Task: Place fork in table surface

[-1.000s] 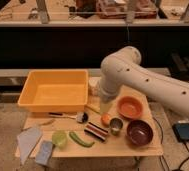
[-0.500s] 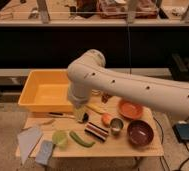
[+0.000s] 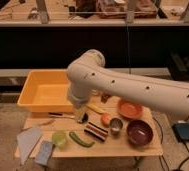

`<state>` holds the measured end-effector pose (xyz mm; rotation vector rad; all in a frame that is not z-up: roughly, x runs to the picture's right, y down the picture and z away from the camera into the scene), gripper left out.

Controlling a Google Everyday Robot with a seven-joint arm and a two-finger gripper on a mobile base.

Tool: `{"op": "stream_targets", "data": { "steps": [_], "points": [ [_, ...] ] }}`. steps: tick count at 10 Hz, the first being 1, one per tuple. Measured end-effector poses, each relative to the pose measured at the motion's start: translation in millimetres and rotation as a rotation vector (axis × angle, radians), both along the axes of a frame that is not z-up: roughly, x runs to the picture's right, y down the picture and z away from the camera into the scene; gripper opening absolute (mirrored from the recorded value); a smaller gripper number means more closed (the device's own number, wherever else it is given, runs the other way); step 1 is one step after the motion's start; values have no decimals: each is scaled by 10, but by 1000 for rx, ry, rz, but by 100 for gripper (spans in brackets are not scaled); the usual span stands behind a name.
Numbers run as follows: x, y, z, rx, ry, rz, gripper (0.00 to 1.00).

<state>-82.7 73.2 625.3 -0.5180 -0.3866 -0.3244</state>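
The fork (image 3: 42, 123) is a thin pale utensil lying flat on the light wooden table surface (image 3: 138, 149), at its left part, just in front of the yellow tub. My gripper (image 3: 81, 116) hangs from the white arm (image 3: 133, 90), high over the table by the tub's front right corner. It is to the right of the fork and apart from it. In the picture it sits right by the dark head of the black-handled utensil (image 3: 62, 115).
The yellow tub (image 3: 44, 90) fills the table's back left. A green pod (image 3: 81, 140), green cup (image 3: 59, 139), dark bar (image 3: 96, 131), metal cup (image 3: 116, 125), orange plate (image 3: 129, 108) and dark red bowl (image 3: 139, 132) lie around. A grey cloth (image 3: 28, 137) overhangs the left edge.
The arm has swung left across the table. Its elbow now stands over the tub's right side and the gripper has come across to the tub's front corner.
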Motion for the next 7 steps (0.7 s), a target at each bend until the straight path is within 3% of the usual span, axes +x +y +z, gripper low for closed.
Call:
{"op": "stream_targets", "data": {
  "steps": [5, 7],
  "points": [
    [-56, -59, 9, 12, -13, -2, 65],
    [-348, -169, 43, 51, -27, -24, 65]
  ]
}}
